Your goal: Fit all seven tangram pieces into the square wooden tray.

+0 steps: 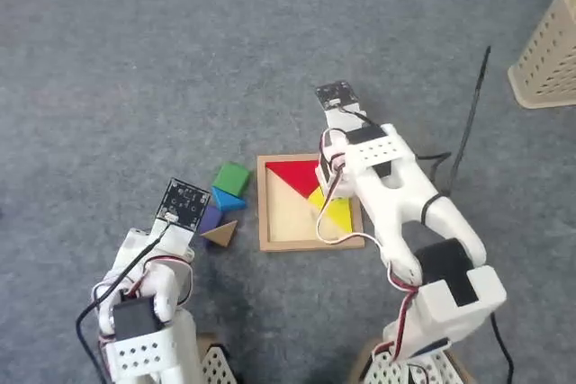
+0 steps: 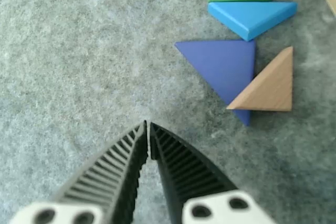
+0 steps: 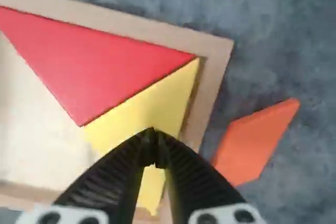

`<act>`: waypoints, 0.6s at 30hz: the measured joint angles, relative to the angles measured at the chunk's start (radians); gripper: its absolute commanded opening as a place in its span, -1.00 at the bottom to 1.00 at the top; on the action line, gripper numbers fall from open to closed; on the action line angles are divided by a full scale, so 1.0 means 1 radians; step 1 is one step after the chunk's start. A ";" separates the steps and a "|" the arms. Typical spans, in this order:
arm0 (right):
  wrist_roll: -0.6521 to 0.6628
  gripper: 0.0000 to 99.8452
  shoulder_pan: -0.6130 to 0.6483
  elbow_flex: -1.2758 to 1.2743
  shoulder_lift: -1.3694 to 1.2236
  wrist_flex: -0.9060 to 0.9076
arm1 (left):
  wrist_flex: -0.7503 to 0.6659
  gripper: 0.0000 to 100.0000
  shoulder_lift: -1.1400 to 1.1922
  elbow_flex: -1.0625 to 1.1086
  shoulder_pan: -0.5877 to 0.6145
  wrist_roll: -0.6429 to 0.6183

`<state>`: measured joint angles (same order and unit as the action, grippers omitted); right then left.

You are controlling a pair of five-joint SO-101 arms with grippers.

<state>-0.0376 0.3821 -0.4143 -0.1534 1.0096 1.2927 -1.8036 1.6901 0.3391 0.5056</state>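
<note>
Wooden tray (image 1: 264,209) sits on grey carpet (image 1: 135,87), mid-table, between my two arms. Red triangle (image 1: 290,177) lies inside along the far edge. Yellow triangle (image 1: 337,213) is inside too, on the side by my right arm, and the two meet along one slanted edge. Pale tray floor shows on the side toward the loose pieces.

Right pincer (image 3: 153,132) is clenched, tips together, gripping nothing, over the yellow triangle; can't tell if it touches. Orange parallelogram (image 3: 254,139) is on the carpet just outside the rim on the yellow piece's side.

Four loose pieces are clustered on the carpet just beside the tray, on my left arm's side. Green square (image 1: 232,177) is farthest from me, light blue triangle (image 1: 225,199) just beside it, then dark blue triangle (image 2: 220,66). Tan triangle (image 2: 268,90) touches the dark blue one; overlap or only contact, can't tell.

Left pincer (image 2: 148,127) is clenched, tips together, gripping nothing, above bare carpet near the dark blue triangle but apart from it.

Beige perforated basket (image 1: 549,51) stands at the far edge, on the right arm's side.
</note>
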 measured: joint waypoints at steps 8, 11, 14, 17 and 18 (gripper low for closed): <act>-0.015 -0.99 -0.094 0.015 -0.005 0.005 | 0.000 -0.97 0.000 0.000 0.000 0.000; -0.015 -0.99 -0.126 0.031 0.003 0.051 | 0.000 -0.97 0.000 0.000 0.000 0.000; -0.015 -0.99 -0.121 0.028 0.091 0.086 | 0.000 -0.97 0.000 0.000 0.000 0.000; -0.015 -0.99 -0.121 -0.034 0.232 0.089 | 0.000 -0.97 0.000 0.000 0.000 0.000; -0.015 -0.99 -0.123 -0.069 0.281 0.081 | 0.000 -0.97 0.000 0.000 0.000 0.000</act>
<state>-0.0529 0.2593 -0.4833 0.1274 1.0909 1.2927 -1.8036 1.6901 0.3391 0.5056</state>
